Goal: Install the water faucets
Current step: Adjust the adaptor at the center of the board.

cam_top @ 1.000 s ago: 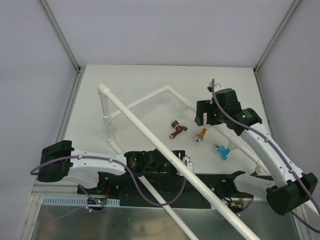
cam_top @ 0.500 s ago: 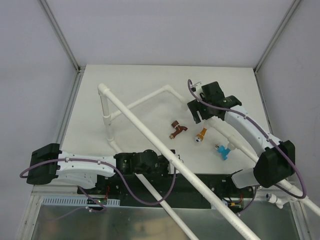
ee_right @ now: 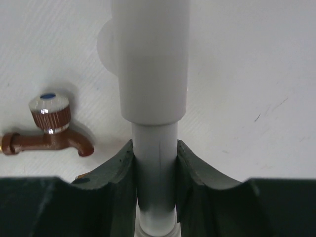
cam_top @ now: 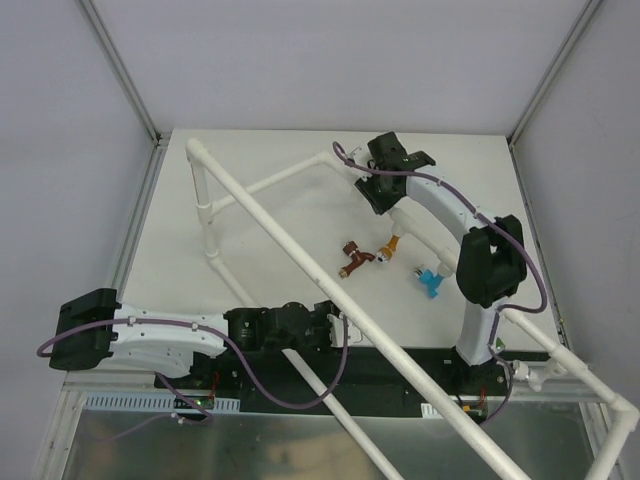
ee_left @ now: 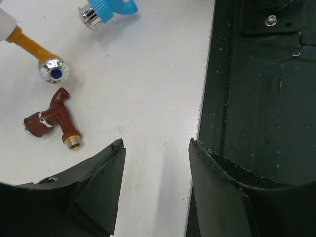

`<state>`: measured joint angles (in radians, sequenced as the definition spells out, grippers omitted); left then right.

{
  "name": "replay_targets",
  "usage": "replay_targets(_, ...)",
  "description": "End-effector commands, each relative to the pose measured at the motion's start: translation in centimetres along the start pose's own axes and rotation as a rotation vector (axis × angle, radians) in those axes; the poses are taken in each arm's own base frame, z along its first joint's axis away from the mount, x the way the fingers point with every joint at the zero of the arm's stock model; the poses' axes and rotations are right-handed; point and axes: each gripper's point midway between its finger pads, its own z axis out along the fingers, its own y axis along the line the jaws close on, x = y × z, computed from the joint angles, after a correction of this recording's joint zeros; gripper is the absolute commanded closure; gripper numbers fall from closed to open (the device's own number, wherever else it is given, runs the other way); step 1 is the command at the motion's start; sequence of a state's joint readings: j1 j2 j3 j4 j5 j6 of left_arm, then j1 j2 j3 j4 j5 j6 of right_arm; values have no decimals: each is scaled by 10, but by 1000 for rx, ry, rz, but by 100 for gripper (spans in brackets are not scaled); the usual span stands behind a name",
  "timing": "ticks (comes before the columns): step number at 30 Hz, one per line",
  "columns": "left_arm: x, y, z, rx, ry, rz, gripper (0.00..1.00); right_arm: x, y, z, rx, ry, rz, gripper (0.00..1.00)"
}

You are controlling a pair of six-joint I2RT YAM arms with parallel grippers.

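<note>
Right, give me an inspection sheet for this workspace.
Surface: white table, faint marks.
Job's things: brown faucet lies loose; blue faucet and orange faucet each have one end at a white fitting; a green one partly seen by the right arm. The pipe frame lies across the table.
Clutter: nothing seen.
Grippers: left gripper open and empty, over the table's near edge; right gripper shut on the pipe frame.
Cables: purple cables loop along both arms.
Surroundings: plain walls, metal posts.
</note>
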<state>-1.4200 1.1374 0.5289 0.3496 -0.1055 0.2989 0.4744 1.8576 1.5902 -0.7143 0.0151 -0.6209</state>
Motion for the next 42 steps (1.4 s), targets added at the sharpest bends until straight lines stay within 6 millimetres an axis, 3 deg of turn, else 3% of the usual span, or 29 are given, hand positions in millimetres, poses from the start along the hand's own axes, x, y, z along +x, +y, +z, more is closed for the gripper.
replay_targets(1, 4, 15, -10, -74, -9, -16, 44, -61, 3, 29, 20, -87, -30, 100)
replay_targets(7, 13, 30, -19, -121, -2, -50, 44, -155, 25, 60, -45, -253, -102, 97)
replay_targets(8, 13, 31, -20, -124, -3, -54, 44, -167, 27, 64, -53, -288, -103, 86)
replay_targets(10, 14, 33, -22, -131, 4, -55, 44, -193, 29, 67, -30, -372, -108, 55)
replay_targets(11, 15, 34, -23, -135, 7, -54, 44, -200, 30, 66, -24, -400, -107, 48)
replay_targets(14, 14, 36, -26, -145, 6, -59, 44, -212, 30, 48, -25, -470, -52, 36)
replay_targets(17, 11, 37, -28, -148, -6, -67, 44, -218, 32, 15, -42, -549, -6, 30)
replay_targets(22, 1, 35, -29, -124, -25, -67, 44, -219, 66, -58, -210, -752, 37, 26)
replay_targets(25, -6, 34, -29, -110, -40, -71, 44, -215, 87, -83, -266, -803, 21, 26)
replay_targets(28, -11, 34, -31, -111, -54, -80, 44, -212, 92, -86, -227, -806, 25, 26)
replay_targets(31, -15, 35, -34, -110, -59, -78, 44, -198, 111, -79, -250, -777, 9, 25)
replay_targets(35, -17, 35, -36, -102, -56, -72, 44, -182, 145, -86, -349, -780, 31, 24)
replay_targets(38, -25, 31, -39, -62, -54, -66, 44, -154, 175, -65, -437, -728, 84, 26)
replay_targets(42, -58, 16, -51, 57, -123, -72, 44, -125, 216, -45, -486, -707, 121, 27)
